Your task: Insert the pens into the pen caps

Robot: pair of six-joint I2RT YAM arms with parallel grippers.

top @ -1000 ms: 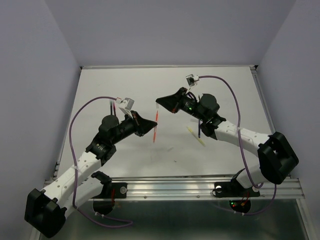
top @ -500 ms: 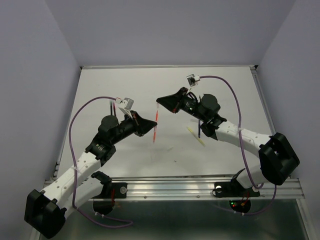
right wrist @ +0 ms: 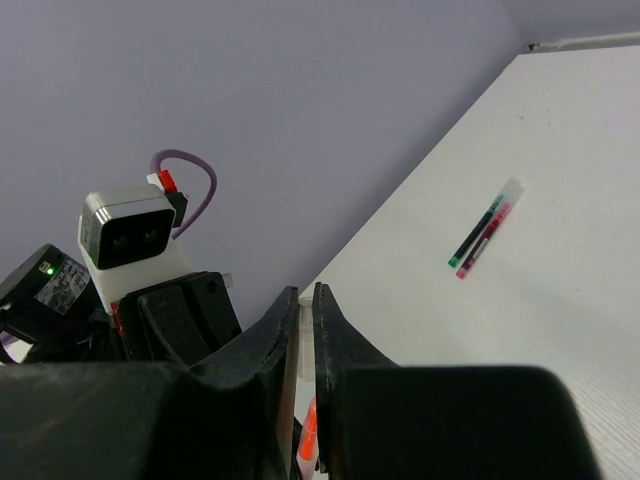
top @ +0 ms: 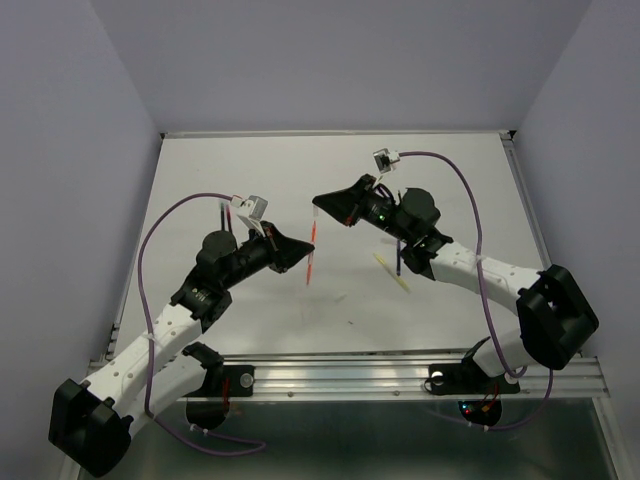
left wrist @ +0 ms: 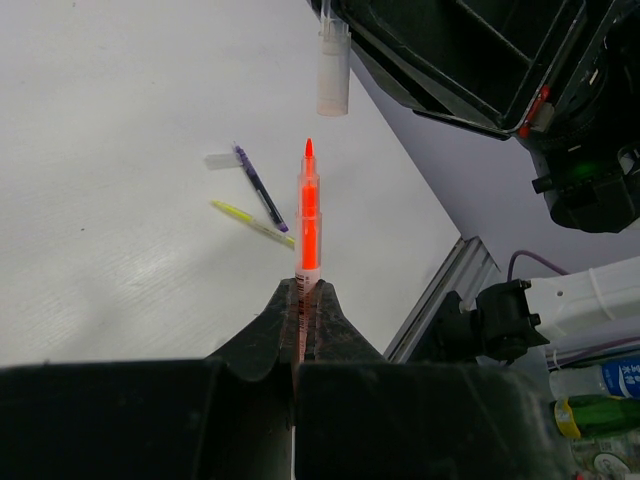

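Observation:
My left gripper is shut on an orange-pink pen and holds it tip-up above the table; it also shows in the top view. My right gripper is shut on a pale translucent pen cap, held just above the pen's tip with a small gap, slightly to its right. In the right wrist view the cap sits between the jaws with the orange pen below it. A dark blue pen and a yellow pen lie on the table.
A dark green pen and a red pen lie side by side on the white table near the left wall. A pale cap sits at the blue pen's end. A metal rail runs along the near table edge.

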